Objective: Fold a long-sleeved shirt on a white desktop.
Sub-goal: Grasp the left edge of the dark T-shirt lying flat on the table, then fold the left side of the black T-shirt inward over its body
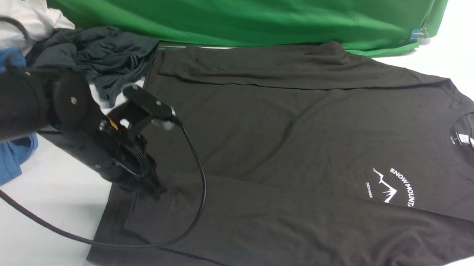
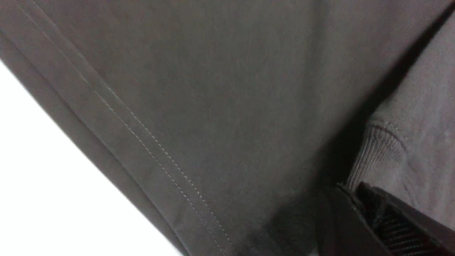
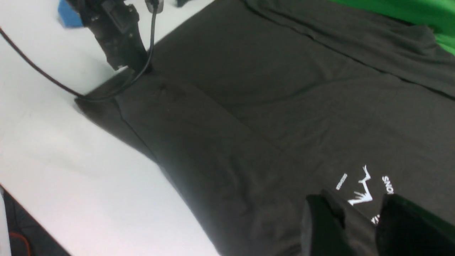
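The long-sleeved shirt [image 1: 284, 143] lies spread flat on the white desktop [image 1: 36, 236], both sleeves folded across the body, white mountain print [image 1: 394, 188] toward the right. My left gripper [image 1: 156, 193] pinches the near sleeve's end by the hem. In the left wrist view its jaws [image 2: 355, 188] stand close together with the ribbed cuff [image 2: 376, 149] running in between them. My right gripper [image 3: 355, 209] is out of the front view. Its two fingers stand apart with nothing between them, well above the shirt.
A crumpled dark grey garment [image 1: 100, 59], a blue shirt [image 1: 0, 158] and a white cloth [image 1: 18, 15] lie at the far left. A green backdrop [image 1: 242, 13] hangs behind. The left arm's black cable [image 1: 195, 179] loops over the shirt's hem.
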### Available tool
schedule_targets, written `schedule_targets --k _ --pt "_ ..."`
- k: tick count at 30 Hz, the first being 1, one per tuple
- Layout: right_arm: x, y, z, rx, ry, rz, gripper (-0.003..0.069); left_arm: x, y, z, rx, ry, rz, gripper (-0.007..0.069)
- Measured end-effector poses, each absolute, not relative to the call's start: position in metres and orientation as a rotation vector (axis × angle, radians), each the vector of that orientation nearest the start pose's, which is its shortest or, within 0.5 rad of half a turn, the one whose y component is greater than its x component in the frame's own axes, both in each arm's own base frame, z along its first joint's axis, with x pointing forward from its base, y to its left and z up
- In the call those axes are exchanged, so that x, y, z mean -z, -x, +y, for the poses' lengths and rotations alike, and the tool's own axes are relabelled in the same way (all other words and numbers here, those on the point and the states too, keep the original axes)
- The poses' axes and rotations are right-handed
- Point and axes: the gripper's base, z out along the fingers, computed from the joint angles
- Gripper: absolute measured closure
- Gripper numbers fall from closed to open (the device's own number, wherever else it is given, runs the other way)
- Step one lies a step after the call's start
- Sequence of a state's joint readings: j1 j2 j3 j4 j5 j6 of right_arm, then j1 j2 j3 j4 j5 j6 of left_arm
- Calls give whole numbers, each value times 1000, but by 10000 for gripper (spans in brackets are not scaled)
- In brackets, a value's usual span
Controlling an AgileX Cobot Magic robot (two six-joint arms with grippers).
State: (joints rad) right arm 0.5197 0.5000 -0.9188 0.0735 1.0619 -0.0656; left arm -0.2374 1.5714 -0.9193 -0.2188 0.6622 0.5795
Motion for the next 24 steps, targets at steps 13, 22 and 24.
schedule_targets --k 13,22,24 --pt "-384 -62 42 -355 618 2083 439 -232 -293 -82 119 -859 2536 573" --pt "-383 -66 45 -354 620 2094 439 -247 -318 -87 85 -854 2473 573" --pt "-383 -66 45 -354 620 2094 439 -244 -324 -88 77 -840 2487 573"
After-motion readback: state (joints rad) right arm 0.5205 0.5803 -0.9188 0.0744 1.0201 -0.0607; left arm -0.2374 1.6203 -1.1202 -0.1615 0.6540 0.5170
